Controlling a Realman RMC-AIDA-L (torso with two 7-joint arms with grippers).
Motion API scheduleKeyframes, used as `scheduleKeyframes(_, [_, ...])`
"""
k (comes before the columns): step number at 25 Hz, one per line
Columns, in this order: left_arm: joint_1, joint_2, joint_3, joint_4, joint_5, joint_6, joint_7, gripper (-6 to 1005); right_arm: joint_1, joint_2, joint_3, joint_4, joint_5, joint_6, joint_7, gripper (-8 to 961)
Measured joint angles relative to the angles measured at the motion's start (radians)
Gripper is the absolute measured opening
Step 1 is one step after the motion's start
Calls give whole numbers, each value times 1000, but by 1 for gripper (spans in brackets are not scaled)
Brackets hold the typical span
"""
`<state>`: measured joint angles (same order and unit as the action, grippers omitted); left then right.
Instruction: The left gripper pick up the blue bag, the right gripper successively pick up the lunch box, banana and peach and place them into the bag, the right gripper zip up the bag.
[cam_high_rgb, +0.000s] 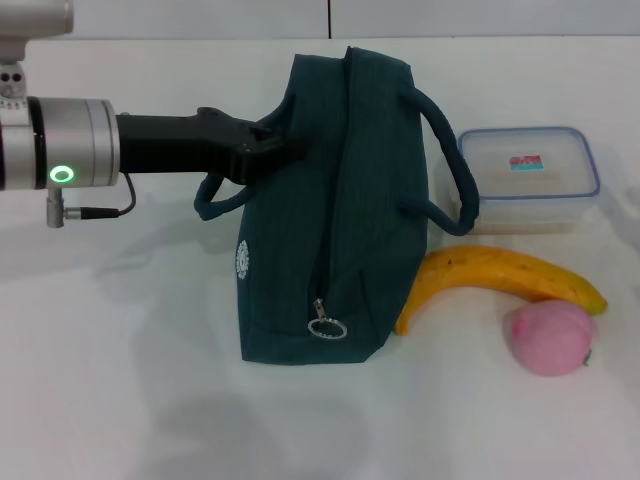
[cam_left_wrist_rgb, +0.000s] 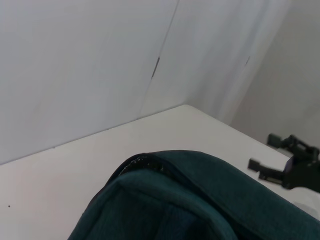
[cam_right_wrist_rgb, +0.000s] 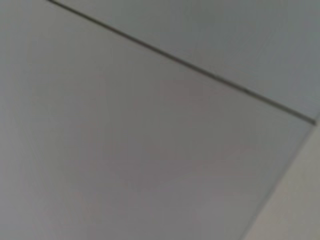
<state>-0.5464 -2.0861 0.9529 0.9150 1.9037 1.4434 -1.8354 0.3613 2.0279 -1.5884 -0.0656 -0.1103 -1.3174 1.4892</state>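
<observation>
The blue bag (cam_high_rgb: 330, 220) lies on the white table with its zip (cam_high_rgb: 322, 250) facing up and open, ring pull at the near end. My left gripper (cam_high_rgb: 283, 146) reaches in from the left and is shut on the left edge of the bag's opening. The left wrist view shows the bag's fabric (cam_left_wrist_rgb: 190, 200) close below. Right of the bag stand the lunch box (cam_high_rgb: 528, 178), the banana (cam_high_rgb: 500, 280) and the peach (cam_high_rgb: 548, 338). My right gripper (cam_left_wrist_rgb: 270, 155) appears only far off in the left wrist view, open and holding nothing.
The bag's right handle (cam_high_rgb: 452, 170) loops out toward the lunch box. A white wall (cam_high_rgb: 450, 15) runs along the table's back edge. The right wrist view shows only bare pale panels (cam_right_wrist_rgb: 150, 150) with a seam.
</observation>
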Motion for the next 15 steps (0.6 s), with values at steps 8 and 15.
scheduleKeyframes(8, [-1,0,3,-26,1,0,31,39,25,0,-140,-100,11,165,98,867])
scheduleKeyframes(15, [0,0,22,-28,0,0,34,39,53,0,-186,-115,14,248,164,864])
